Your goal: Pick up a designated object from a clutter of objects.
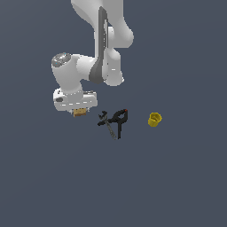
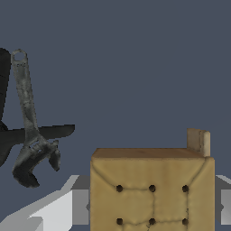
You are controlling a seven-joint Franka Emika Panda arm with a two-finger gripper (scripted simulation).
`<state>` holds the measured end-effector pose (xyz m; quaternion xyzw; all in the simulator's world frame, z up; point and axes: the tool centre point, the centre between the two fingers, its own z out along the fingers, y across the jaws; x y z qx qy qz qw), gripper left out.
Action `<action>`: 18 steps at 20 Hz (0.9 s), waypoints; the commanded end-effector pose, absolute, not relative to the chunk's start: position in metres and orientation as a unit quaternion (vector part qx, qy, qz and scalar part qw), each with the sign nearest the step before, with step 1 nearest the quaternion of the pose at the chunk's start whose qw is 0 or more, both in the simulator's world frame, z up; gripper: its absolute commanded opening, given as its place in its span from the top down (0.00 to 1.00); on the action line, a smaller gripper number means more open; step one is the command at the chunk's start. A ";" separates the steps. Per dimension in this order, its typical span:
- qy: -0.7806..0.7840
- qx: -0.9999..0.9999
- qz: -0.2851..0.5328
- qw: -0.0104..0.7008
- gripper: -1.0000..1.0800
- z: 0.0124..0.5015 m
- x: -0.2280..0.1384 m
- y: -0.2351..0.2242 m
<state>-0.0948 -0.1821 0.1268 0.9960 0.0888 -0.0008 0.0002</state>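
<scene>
Landmark: the black clamp with its red tip, tangled with the adjustable wrench, lies near the middle of the dark surface.
Tan block: the tan dotted block sits just beside the clamp toward the exterior view's left, tucked under the arm's white hand.
Claw: the claw is down over the tan block; in the wrist view pale finger parts show on both sides of the block, but contact is not visible, so I cannot tell whether it is clenched or released.
Yellow cup: the yellow cup stands well apart from the clamp, toward the exterior view's right.
Edges: the block's top edge runs straight in the wrist view, with a small raised tan corner piece behind one end.
Open room: bare surface lies all around the three items; the narrowest gap is between the block and the clamp tangle.
Exterior view only: the cup, the red tip and the whole arm above.
Wrist view only: the block's face with dark dots and stitched-looking seams, and the wrench's worn grey metal handle.
</scene>
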 end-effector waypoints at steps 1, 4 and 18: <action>0.089 0.996 -0.001 0.001 1.00 0.150 -0.089 -0.184; 0.088 0.996 -0.001 0.001 1.00 0.178 -0.082 -0.186; 0.089 0.996 -0.001 0.001 1.00 0.308 -0.047 -0.196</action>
